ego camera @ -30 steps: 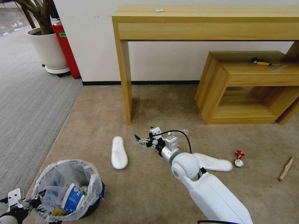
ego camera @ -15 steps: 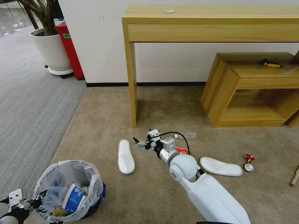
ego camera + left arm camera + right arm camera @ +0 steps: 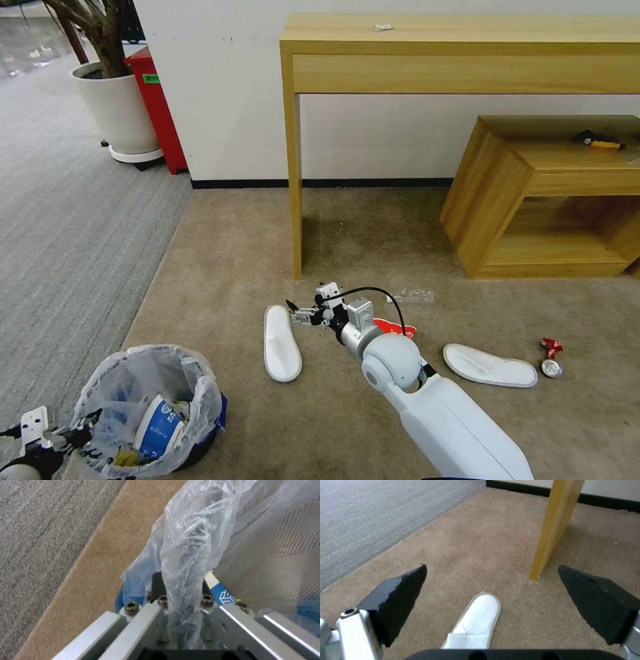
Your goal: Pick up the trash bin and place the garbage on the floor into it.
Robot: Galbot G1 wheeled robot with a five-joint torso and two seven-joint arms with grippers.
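Observation:
The trash bin (image 3: 200,427), black with a blue band and a crinkly bag liner, sits at the lower left with a blue paper cup (image 3: 157,423) and other litter inside. My left gripper (image 3: 79,427) is shut on its rim; in the left wrist view the bag (image 3: 186,555) is pinched in that gripper (image 3: 181,592). My right gripper (image 3: 295,313) hangs open high above the floor, near the far end of a white slipper (image 3: 281,342); its black fingers (image 3: 400,597) are still well above the slipper (image 3: 476,620). On the floor (image 3: 227,267) lie a second slipper (image 3: 490,365), a red wrapper (image 3: 393,327), a clear bottle (image 3: 415,295) and a red can (image 3: 552,360).
A tall wooden table's leg (image 3: 294,173) stands just beyond the right gripper. A low wooden shelf (image 3: 493,193) with a black-and-yellow tool (image 3: 599,140) is at the right. A white plant pot (image 3: 120,113) and a red box (image 3: 157,107) stand far left, by the grey ribbed carpet (image 3: 67,220).
The whole picture has slid to the right, so the camera has moved. The open right gripper is now closer to the left slipper. The left gripper still grips the bin rim.

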